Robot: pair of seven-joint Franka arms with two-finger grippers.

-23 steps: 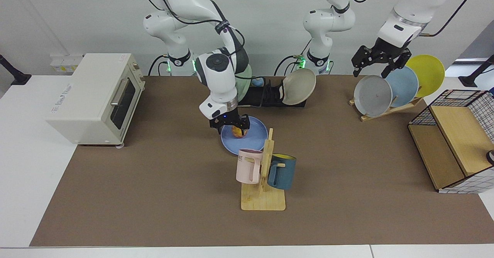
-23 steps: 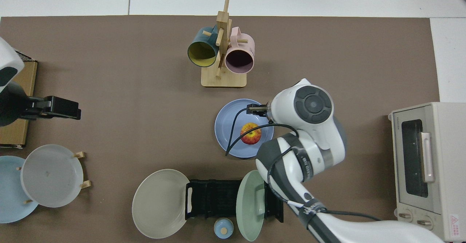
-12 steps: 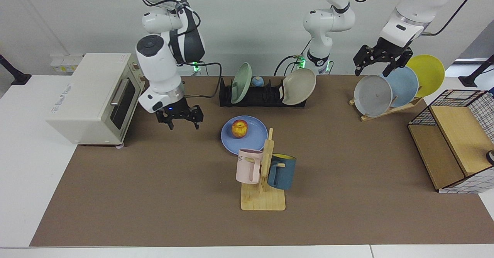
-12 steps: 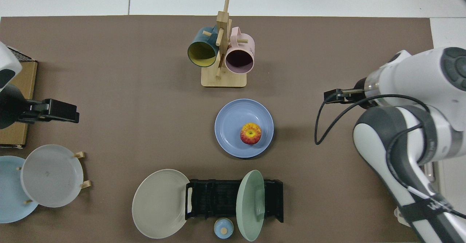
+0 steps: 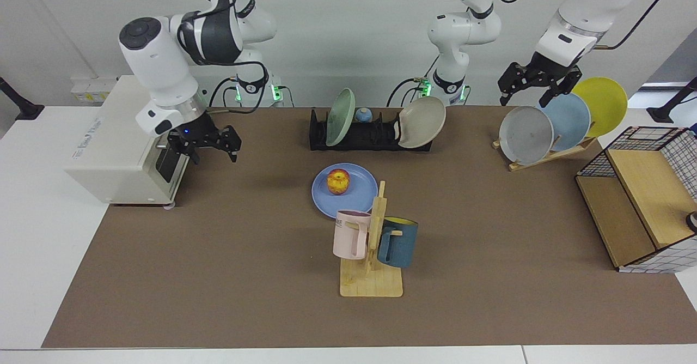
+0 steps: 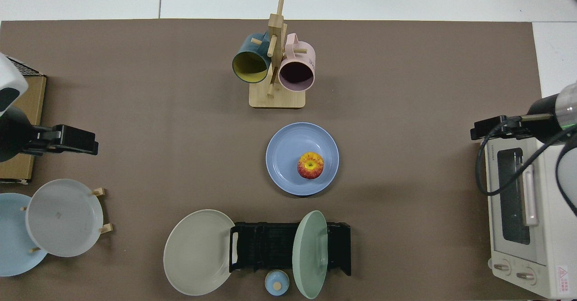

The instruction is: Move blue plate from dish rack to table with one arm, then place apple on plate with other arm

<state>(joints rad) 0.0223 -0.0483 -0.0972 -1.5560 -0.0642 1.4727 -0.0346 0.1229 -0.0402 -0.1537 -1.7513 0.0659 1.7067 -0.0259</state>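
A wooden mug tree [image 5: 372, 255] stands just at the plate's 5 o'clock in the facing view, with a pink mug [image 5: 351, 234] and a dark teal mug [image 5: 398, 242] hung on it; its upright post overlaps the plate's near rim from that camera. At 12 o'clock of the plate sits the black rack [image 5: 370, 133], holding a sage-green plate [image 5: 340, 117] upright and a beige plate [image 5: 422, 122] leaning at its end, with a small blue knobbed piece [image 5: 364, 115] behind it. A cream toaster oven [image 5: 128, 138] stands at 9 o'clock on the table's [image 5: 218, 277] edge. At 2 o'clock a wooden stand [image 5: 550, 154] carries grey, pale blue and yellow plates, and a wire-and-wood crate [image 5: 642, 200] lies at 3 o'clock.

The blue plate [image 5: 344, 190] lies flat on the brown mat at mid-table, round, shallow and matte periwinkle. The apple [image 5: 338, 181] rests on it, off-centre toward the rack; it is small, yellow-orange with red streaks, with its stem hollow upward in the top view [image 6: 310, 165].

The right gripper [image 5: 209, 145] hangs in front of the oven door, well apart from the plate, fingers spread and empty. The left gripper [image 5: 536, 85] hovers to the mug-tree side of the stand's plates, fingers also spread, holding nothing.
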